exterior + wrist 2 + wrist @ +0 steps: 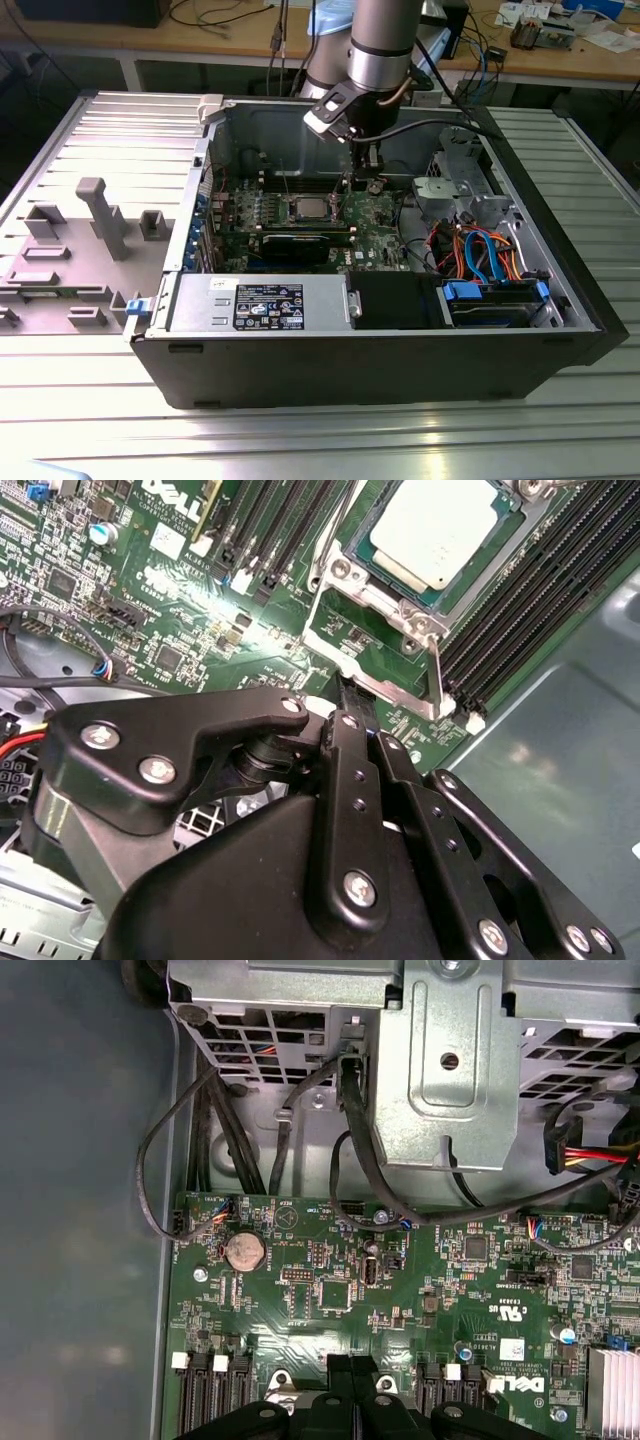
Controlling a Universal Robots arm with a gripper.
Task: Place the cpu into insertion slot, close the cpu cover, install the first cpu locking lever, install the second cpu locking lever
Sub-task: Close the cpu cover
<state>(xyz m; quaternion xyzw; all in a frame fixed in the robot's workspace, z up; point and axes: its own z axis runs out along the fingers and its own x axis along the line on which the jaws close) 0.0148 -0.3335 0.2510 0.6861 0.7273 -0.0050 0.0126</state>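
Motherboard (180, 630); gripper (346, 692) seemingly at cpu cover (372, 677)

**Camera layout: one overview, two close wrist views.**
Exterior view: set high and off the arm, looking down at mid range into the open computer case (350, 372) and onto the motherboard (380, 215). Second wrist view: very close, angled over the gripper (350, 695) linkage toward the cpu (440, 530) and memory slots (540, 590). First wrist view: close, facing past the gripper across the board toward the metal drive cage (450, 1070) and cables (360, 1140). Shared by all three: the green motherboard.
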